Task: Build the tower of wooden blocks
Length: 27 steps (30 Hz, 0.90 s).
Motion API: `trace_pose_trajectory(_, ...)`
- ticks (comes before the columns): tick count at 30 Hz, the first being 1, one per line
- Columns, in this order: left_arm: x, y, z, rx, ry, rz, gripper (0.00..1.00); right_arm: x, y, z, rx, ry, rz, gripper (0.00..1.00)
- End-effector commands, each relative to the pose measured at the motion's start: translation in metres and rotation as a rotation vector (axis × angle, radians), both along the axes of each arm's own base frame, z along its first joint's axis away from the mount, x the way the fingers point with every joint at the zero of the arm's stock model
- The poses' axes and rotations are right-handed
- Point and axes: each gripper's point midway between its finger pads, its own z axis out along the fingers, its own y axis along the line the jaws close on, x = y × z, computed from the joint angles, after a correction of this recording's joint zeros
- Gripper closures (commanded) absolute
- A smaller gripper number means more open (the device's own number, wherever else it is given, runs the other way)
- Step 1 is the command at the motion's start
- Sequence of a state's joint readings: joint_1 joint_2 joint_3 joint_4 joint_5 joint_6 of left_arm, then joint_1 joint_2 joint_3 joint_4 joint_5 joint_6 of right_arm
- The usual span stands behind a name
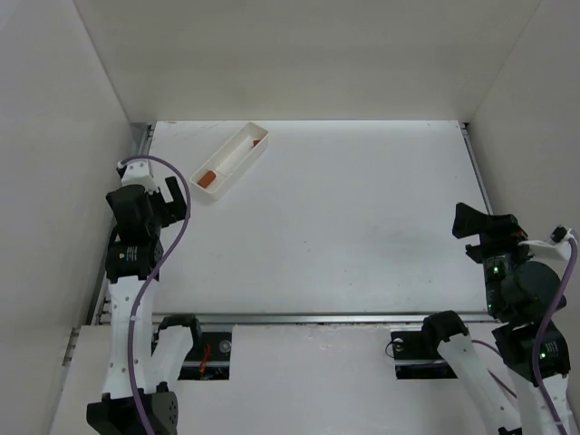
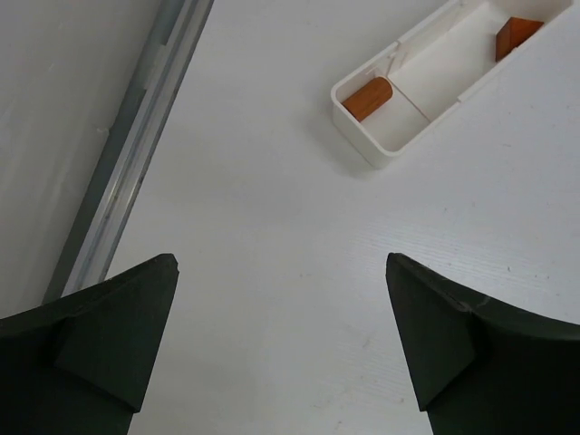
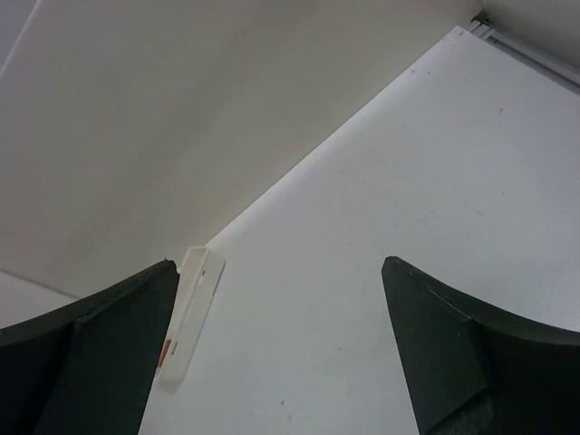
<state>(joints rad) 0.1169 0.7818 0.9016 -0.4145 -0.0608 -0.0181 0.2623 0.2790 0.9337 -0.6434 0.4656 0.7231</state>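
The white table (image 1: 362,227) took up most of the overhead shot, boxed in by plain white walls (image 1: 317,54) at the back and on both sides. A grey metal rail (image 2: 136,154) ran along its left edge.

The left arm (image 1: 127,299) stood up at the left edge and the right arm (image 1: 521,317) was parked way over at the right edge, so the two were well apart.

The long white tray (image 1: 237,156) sat at an angle near the far left corner of the table. The left arm's head was near its closer end but not touching it.

The left gripper (image 2: 281,263) hung over bare table with its jaws spread wide and nothing between them. Same deal for the right gripper (image 3: 278,265): jaws wide apart, nothing held, pointing across the table toward the far-off tray.

The wood blocks were both inside the tray, one at each end, well apart from each other. The rounded orange-brown block (image 2: 367,98) lay at the end nearer the left arm, close to the tray's end wall. The darker angular block (image 2: 515,36) was up at the far end. From the right wrist camera only a thin orange sliver showed in the tray, too small to make out.
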Motion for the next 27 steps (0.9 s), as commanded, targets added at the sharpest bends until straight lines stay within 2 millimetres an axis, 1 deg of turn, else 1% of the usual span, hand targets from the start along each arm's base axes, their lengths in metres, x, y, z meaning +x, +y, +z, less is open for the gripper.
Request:
trace_pose_trajectory(1,0.004,0.005,0.024,-0.062,-0.085,0.09,0.0,0.003,-0.001,0.012,0.014,-0.044,-0.011,0.0)
trace_pose_trajectory(2,0.004,0.003,0.028,-0.061,-0.088,0.077,0.0,0.007,0.0,0.01,0.013,-0.039,-0.011,0.0)
trace_pose_trajectory(3,0.007,0.0,0.028,-0.049,-0.076,0.04,0.0,0.01,0.001,0.011,0.012,-0.037,-0.011,0.0)
trace_pose_trajectory(4,0.012,-0.013,0.023,-0.053,-0.055,-0.052,0.0,0.01,0.003,0.013,0.014,-0.046,0.001,0.0)
trace_pose_trajectory(7,0.024,-0.027,0.029,-0.063,-0.052,-0.145,0.0,0.024,0.01,0.012,0.009,-0.027,0.021,0.0)
trace_pose_trajectory(8,0.033,-0.035,0.031,-0.082,-0.025,-0.201,0.0,0.028,0.011,0.009,0.005,-0.012,0.021,0.0)
trace_pose_trajectory(9,0.038,-0.039,0.032,-0.096,-0.01,-0.224,0.0,0.03,0.012,0.011,0.004,-0.008,0.021,0.0)
trace_pose_trajectory(10,0.044,-0.042,0.033,-0.109,0.007,-0.242,0.0,0.036,0.013,0.012,-0.001,0.01,0.021,0.0)
trace_pose_trajectory(11,0.059,-0.046,0.034,-0.131,0.043,-0.266,0.0,0.039,0.014,0.012,-0.003,0.019,0.021,0.0)
trace_pose_trajectory(12,0.067,-0.046,0.033,-0.14,0.063,-0.273,0.0,0.041,0.015,0.018,-0.002,0.016,0.021,0.0)
trace_pose_trajectory(13,0.076,-0.046,0.032,-0.155,0.083,-0.266,0.0,0.043,0.015,0.015,-0.017,0.037,0.021,0.0)
trace_pose_trajectory(14,0.089,-0.05,0.053,-0.162,0.057,-0.295,0.0,0.051,0.017,0.012,-0.025,0.066,0.021,0.0)
trace_pose_trajectory(15,0.104,-0.051,0.03,-0.195,0.15,-0.303,0.0,0.054,0.021,0.012,-0.028,0.081,0.036,0.0)
trace_pose_trajectory(16,0.113,-0.055,0.029,-0.215,0.17,-0.324,0.0,0.058,0.021,0.007,-0.045,0.114,0.037,0.0)
trace_pose_trajectory(17,0.121,-0.059,0.028,-0.236,0.188,-0.349,0.01,0.069,0.027,-0.003,-0.056,0.166,0.052,0.0)
trace_pose_trajectory(18,0.138,-0.062,0.024,-0.279,0.21,-0.386,0.04,0.073,0.028,-0.006,-0.063,0.194,0.053,0.0)
trace_pose_trajectory(20,0.151,-0.058,0.014,-0.345,0.237,-0.381,0.1,0.08,0.034,-0.009,-0.073,0.247,0.076,0.0)
trace_pose_trajectory(21,0.158,-0.061,0.013,-0.371,0.241,-0.395,0.11,0.089,0.036,-0.017,-0.083,0.292,0.076,0.0)
trace_pose_trajectory(22,0.17,-0.053,-0.01,-0.401,0.291,-0.366,0.14,0.092,0.037,-0.019,-0.087,0.308,0.076,0.0)
trace_pose_trajectory(23,0.175,-0.049,-0.02,-0.43,0.312,-0.35,0.18,0.095,0.038,-0.019,-0.088,0.314,0.076,0.0)
trace_pose_trajectory(24,0.181,-0.048,-0.029,-0.448,0.331,-0.339,0.25,0.098,0.039,-0.017,-0.089,0.316,0.076,0.0)
trace_pose_trajectory(25,0.194,-0.046,-0.047,-0.479,0.362,-0.345,0.28,0.1,0.039,-0.02,-0.091,0.328,0.076,0.0)
trace_pose_trajectory(26,0.2,-0.045,-0.055,-0.497,0.377,-0.333,0.31,0.102,0.04,-0.016,-0.088,0.312,0.076,0.0)
trace_pose_trajectory(27,0.206,-0.046,-0.061,-0.516,0.387,-0.333,0.33,0.103,0.04,-0.018,-0.087,0.31,0.076,0.0)
